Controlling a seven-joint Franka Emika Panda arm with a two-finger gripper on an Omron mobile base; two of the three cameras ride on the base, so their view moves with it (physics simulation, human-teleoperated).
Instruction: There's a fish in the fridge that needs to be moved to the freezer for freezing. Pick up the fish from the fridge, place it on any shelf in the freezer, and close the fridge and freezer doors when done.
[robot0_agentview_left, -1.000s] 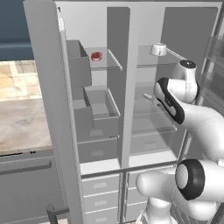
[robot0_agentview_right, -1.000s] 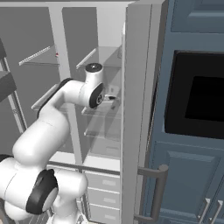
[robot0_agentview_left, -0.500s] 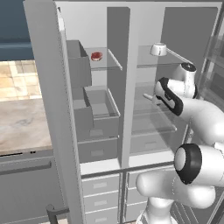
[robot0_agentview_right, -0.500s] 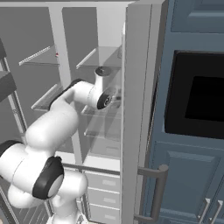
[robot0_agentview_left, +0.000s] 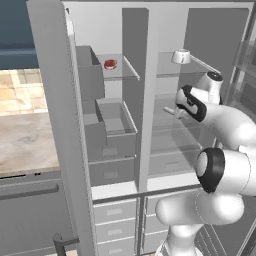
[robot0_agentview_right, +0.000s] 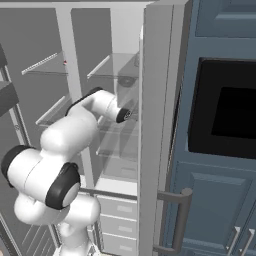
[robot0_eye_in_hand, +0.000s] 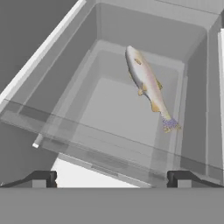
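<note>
The fish (robot0_eye_in_hand: 148, 85), silvery with orange fins and a speckled tail, lies on a glass shelf of the fridge (robot0_agentview_left: 170, 80), the wider right section of the open grey unit. My gripper (robot0_eye_in_hand: 113, 179) hangs open in front of and above that shelf, apart from the fish, with nothing between its fingertips (robot0_eye_in_hand: 43, 178). The arm reaches into the fridge with the gripper (robot0_agentview_left: 174, 110) at mid height, also seen as the gripper (robot0_agentview_right: 132, 115) behind the door's edge. The freezer (robot0_agentview_left: 107, 125) is the narrower left section with grey bins. Both doors, freezer door (robot0_agentview_left: 55, 125) and fridge door (robot0_agentview_right: 155, 125), stand open.
A white bowl (robot0_agentview_left: 181, 56) rests on the fridge's top shelf. A small red item (robot0_agentview_left: 110, 64) sits on the freezer's glass shelf. Grey drawers (robot0_agentview_left: 115, 215) run below both sections. A dark oven (robot0_agentview_right: 230, 110) in blue cabinets stands right of the fridge door.
The arm has raised its elbow and pushed the hand a little further into the fridge. The gripper has stayed open.
</note>
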